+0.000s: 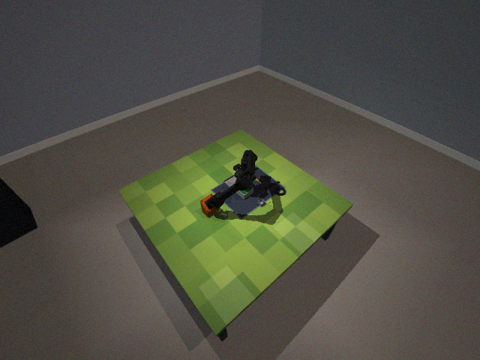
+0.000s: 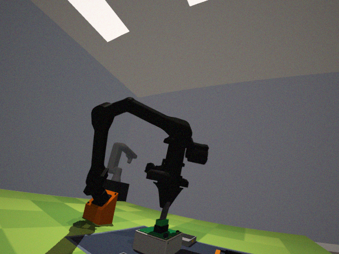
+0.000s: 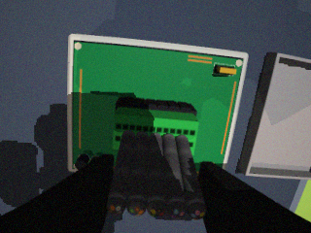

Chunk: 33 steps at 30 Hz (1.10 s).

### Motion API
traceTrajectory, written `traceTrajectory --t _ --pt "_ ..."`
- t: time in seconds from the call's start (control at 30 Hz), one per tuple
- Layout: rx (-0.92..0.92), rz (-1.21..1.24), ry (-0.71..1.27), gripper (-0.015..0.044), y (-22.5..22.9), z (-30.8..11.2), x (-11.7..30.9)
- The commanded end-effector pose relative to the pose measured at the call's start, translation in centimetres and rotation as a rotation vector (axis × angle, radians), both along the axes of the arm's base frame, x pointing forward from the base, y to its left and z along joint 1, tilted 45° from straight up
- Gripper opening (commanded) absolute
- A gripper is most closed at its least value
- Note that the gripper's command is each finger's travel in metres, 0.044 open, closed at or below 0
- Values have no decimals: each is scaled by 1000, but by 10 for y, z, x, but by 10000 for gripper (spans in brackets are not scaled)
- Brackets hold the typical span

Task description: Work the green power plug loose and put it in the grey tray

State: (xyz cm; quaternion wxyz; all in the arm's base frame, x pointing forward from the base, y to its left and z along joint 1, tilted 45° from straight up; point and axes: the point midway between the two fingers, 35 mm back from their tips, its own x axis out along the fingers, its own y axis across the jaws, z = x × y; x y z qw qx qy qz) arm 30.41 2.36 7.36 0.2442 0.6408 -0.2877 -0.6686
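A checkered green table stands near pale skirting, with bright ceiling panels overhead.

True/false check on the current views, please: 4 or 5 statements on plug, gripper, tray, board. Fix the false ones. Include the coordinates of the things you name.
1. The gripper [image 2: 164, 218] [image 3: 157, 169] is shut on the plug [image 2: 162, 222] [image 3: 160, 116]. True.
2. The plug already lies in the tray. False: it is at the black socket [image 2: 160, 228] on the board [image 3: 136, 68].
3. In the wrist view, the tray [image 2: 192, 243] [image 3: 258, 116] is right of the board. True.
4. The arm's base [image 1: 209, 212] [image 2: 98, 214] is blue. False: it is orange.
5. The board sits on top of a light grey box [image 2: 153, 244]. True.
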Motion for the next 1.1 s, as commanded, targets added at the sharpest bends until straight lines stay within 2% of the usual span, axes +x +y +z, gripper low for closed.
traceTrajectory --t 0.0,0.43,0.77,1.07 --pt "0 37 -20 0 19 15 1" --pt "-1 37 -20 0 -3 -7 1" --pt "-1 37 -20 249 -3 -7 1" --pt "-1 37 -20 249 -7 -12 1"
